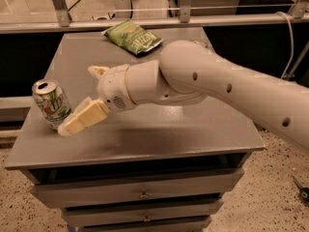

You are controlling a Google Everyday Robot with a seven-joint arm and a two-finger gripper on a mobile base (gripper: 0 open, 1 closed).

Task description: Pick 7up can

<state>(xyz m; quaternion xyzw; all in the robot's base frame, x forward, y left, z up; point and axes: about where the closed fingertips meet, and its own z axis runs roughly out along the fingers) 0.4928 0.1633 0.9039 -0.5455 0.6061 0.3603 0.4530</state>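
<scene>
The 7up can [50, 103] stands upright near the left edge of the grey table [159, 129]. It is short, white and green, with an open silver top. My gripper [78, 100] reaches in from the right on the big white arm and is just right of the can. Its fingers are spread open. The near cream finger [84, 119] has its tip right beside the can's lower front; I cannot tell if it touches. The far finger [98, 71] sits behind and to the right of the can. The gripper holds nothing.
A green chip bag [133, 38] lies at the table's back, left of centre. The table is a drawer cabinet with drawers [142, 195] below its front edge. A metal rail [145, 22] runs behind it. A cable [291, 37] hangs at the right.
</scene>
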